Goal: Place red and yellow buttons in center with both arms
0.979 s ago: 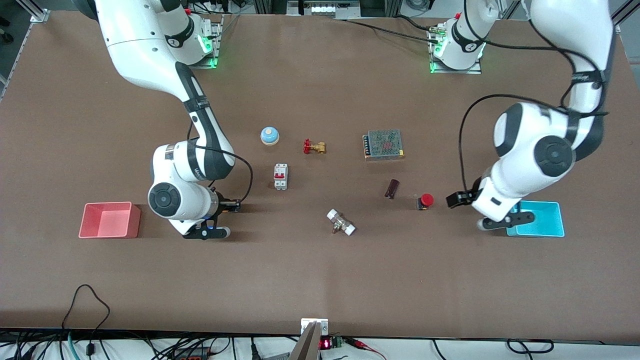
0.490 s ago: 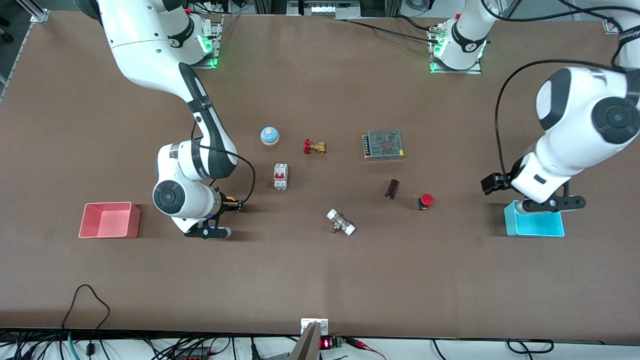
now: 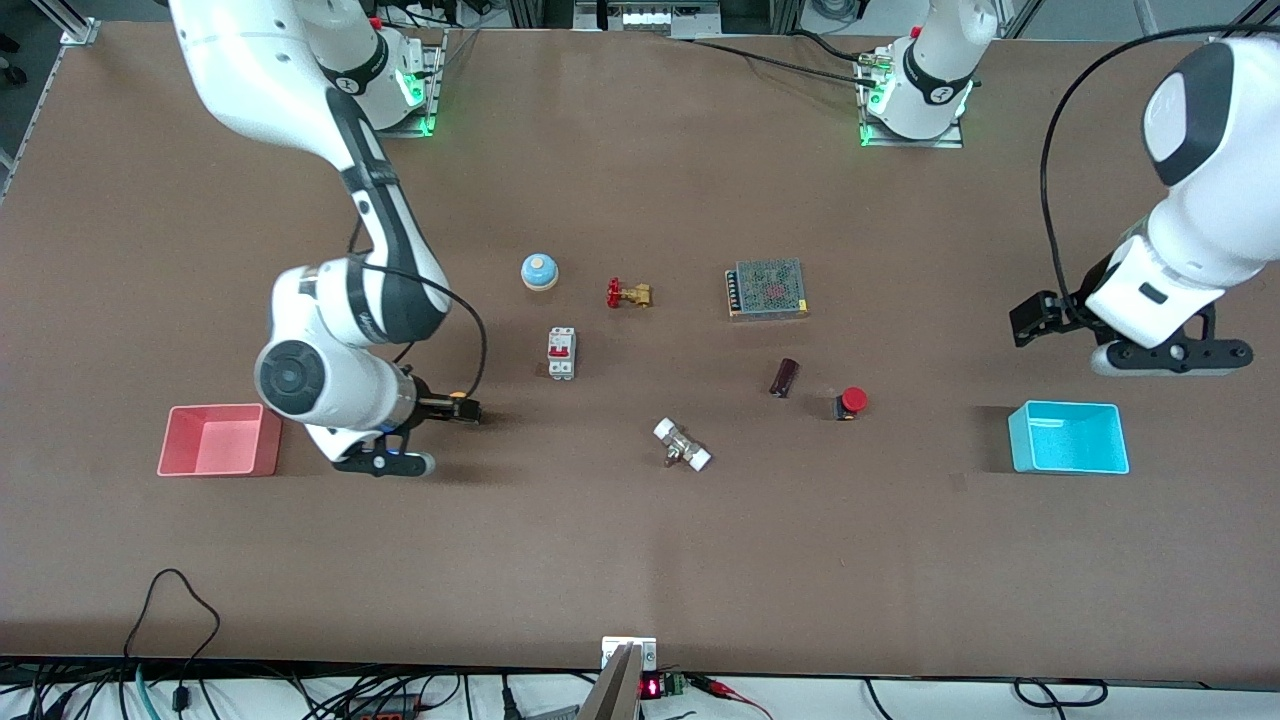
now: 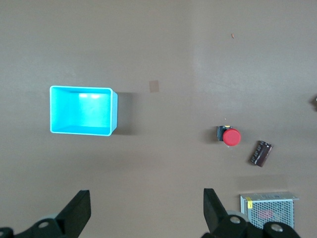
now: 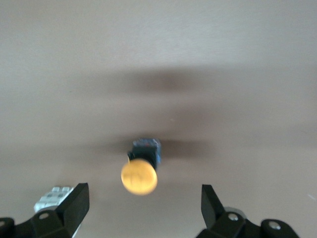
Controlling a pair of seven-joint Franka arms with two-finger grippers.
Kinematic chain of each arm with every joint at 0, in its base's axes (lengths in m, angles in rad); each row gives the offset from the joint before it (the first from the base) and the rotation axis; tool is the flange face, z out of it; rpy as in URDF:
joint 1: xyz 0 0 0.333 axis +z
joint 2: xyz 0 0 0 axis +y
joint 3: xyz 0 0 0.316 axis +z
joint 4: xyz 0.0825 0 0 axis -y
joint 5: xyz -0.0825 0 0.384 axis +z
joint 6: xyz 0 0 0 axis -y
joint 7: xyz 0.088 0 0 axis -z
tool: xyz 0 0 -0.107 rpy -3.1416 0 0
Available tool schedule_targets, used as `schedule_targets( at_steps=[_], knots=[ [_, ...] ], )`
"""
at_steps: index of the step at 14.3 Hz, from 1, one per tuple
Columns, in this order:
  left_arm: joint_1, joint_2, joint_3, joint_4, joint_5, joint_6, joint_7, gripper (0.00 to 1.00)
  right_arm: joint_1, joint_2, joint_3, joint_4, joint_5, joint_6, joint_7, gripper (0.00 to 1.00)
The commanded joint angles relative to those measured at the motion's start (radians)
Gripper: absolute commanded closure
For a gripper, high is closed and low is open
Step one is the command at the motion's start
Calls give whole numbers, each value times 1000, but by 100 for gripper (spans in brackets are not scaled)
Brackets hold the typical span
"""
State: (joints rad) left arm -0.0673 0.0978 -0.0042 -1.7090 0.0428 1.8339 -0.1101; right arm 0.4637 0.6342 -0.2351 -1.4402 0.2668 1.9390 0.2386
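Right gripper: jaws wide apart, holding nothing, low in the left-centre of the front view, well above the table beside the pink tray. The yellow button stands upright on the table between the spread fingers.

Left gripper: jaws wide, holding nothing, raised at the right edge of the front view above the table, higher in frame than the cyan tray.

Red button: on the brown table, right of centre in the front view, beside 1 dark cylinder, below the mesh-topped box.
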Motion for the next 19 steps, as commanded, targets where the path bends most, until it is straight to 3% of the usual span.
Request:
schedule_targets(
  at_steps=[1, 9, 12, 13, 16, 18, 19],
  knots=[
    [10, -62, -7, -17, 17, -36, 38, 0, 3, -106, -49, -14, 6, -99, 8, 0],
    [66, -113, -4, -17, 17, -91, 148, 0, 3, -260, -220, 23, -6, -251, -5, 0],
    [69, -136, -5, -18, 15, -94, 152, 0, -25, -310, -253, 49, -96, -330, -115, 0],
    [70, -150, -4, -18, 11, -93, 152, 0, -61, -332, -236, 49, -145, -342, -178, 0],
    [70, -184, -5, -20, 9, -94, 152, 0, -306, -389, -37, 47, -179, -350, -333, 0],
    [70, -191, -5, -20, 8, -99, 152, 0, -394, -424, 74, 28, -242, -351, -341, 0],
    [69, -190, -10, -17, 8, -105, 152, 0, -407, -447, 92, 0, -248, -360, -331, 0]
  ],
)
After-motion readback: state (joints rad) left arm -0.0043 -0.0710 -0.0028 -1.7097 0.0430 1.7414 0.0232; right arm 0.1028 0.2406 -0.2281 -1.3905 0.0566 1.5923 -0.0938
